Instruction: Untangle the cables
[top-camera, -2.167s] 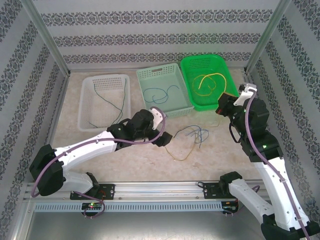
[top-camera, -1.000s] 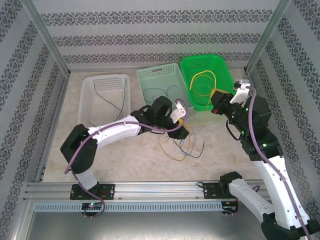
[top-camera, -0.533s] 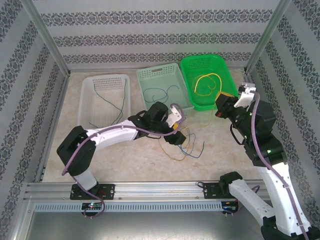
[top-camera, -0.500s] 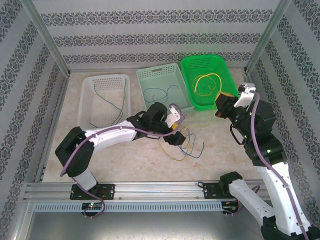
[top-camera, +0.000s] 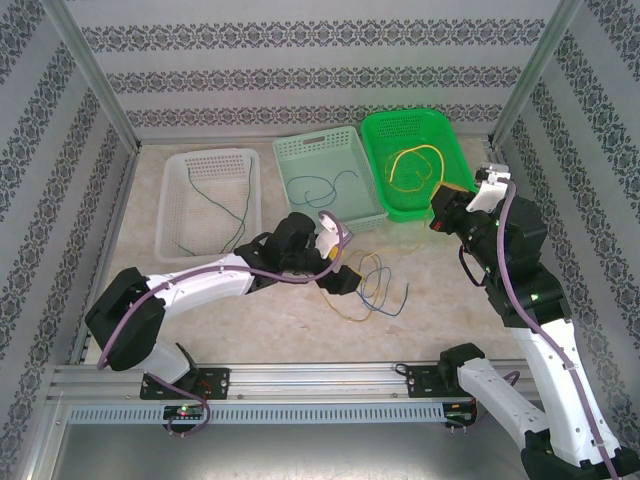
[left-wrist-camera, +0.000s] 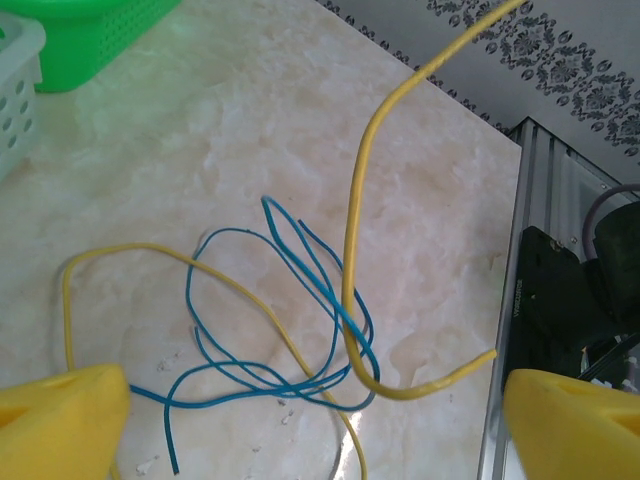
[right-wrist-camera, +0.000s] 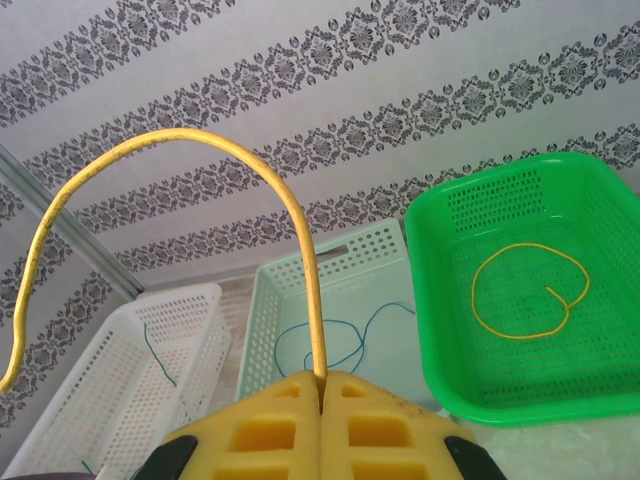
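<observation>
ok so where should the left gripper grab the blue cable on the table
Probably the blue cable by its loose tail, from straight above with the left gripper: that end lies flat on the table, clear of the yellow cable crossing the loops.

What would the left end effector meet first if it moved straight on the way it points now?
The left end effector would likely meet the rising yellow cable first, just above the blue cables on the table; depth is unclear.
</observation>
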